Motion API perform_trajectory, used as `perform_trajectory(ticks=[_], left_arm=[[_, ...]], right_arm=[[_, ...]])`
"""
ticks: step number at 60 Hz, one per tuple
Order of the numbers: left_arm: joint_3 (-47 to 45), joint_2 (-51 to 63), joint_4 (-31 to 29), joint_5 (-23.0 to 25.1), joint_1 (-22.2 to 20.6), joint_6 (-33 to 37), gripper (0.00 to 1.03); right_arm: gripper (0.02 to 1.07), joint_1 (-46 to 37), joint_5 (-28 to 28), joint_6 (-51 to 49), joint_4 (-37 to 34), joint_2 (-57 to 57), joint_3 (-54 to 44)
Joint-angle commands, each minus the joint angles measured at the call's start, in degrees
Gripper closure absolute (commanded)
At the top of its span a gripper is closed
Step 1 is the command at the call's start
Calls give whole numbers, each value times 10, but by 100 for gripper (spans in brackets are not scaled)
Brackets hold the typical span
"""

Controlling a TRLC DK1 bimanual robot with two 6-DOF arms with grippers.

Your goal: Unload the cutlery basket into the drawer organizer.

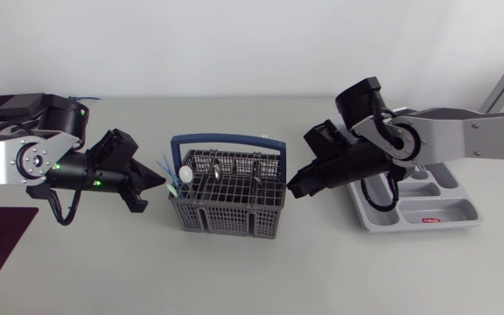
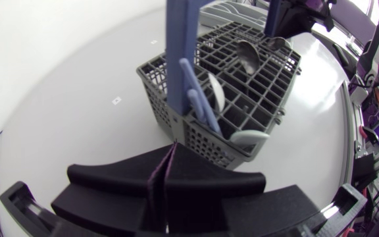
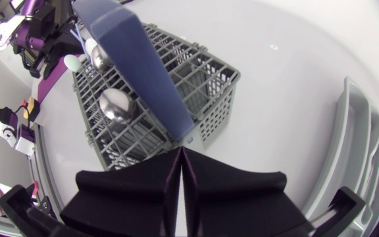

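Standing upright near the middle of the table, the cutlery basket is a grey plastic grid with a blue handle arching over it. Inside are a few metal spoons, bowls upward. At the end toward the left arm are a white spoon and some pale blue plastic pieces.

I judge the metal spoons to be stiff, smooth and somewhat slippery, but light. The best hold seems to be the neck just under the bowl, followed by a straight lift so the stem does not catch in the cells. The plastic pieces look lighter still and may bend a little. The basket itself is light and could slide or tip if something catches.

The left gripper hangs just beside one end of the basket, with its fingers pressed together on nothing. The right gripper is in the same state at the other end.

The drawer organizer lies under the right arm, partly hidden. The table is pale and smooth. The handle crosses over the compartments, so a reach from above must pass beside it.
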Motion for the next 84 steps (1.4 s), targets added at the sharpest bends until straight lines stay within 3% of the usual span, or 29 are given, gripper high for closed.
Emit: perform_trajectory(ticks=[1,23,34,44,49,54,56,58,60,66,71,76,84], left_arm=[[-28,-26,-14,8,-20,15,87],[-41,-50,-23,8,-54,10,87],[-36,-80,-36,10,9,27,87],[-34,-123,-72,41,61,45,87],[-35,-146,-82,51,68,41,86],[-34,-164,-81,56,68,18,84],[-33,-170,-81,60,68,8,83],[-29,-174,-81,65,69,-4,77],[-27,-178,-81,66,68,-12,70],[-24,-187,-80,67,58,-29,65],[-25,-196,-80,67,42,-43,46],[-25,-203,-80,67,30,-54,37],[-14,-203,-81,67,18,-78,28]], right_arm=[[102,-3,8,2,13,-9,-9],[102,4,38,21,40,33,34],[102,0,54,19,38,-6,-2],[100,-24,56,7,37,-64,-45],[81,-29,56,2,35,-89,-66],[50,-28,57,-5,28,-111,-86],[32,-23,65,-5,27,-124,-99],[17,-17,73,-8,27,-138,-109],[9,-12,80,-11,26,-151,-119],[7,1,95,-12,26,-181,-139],[7,5,94,-9,24,-203,-153],[7,7,95,-6,18,-219,-165],[7,9,95,-6,12,-238,-177]])
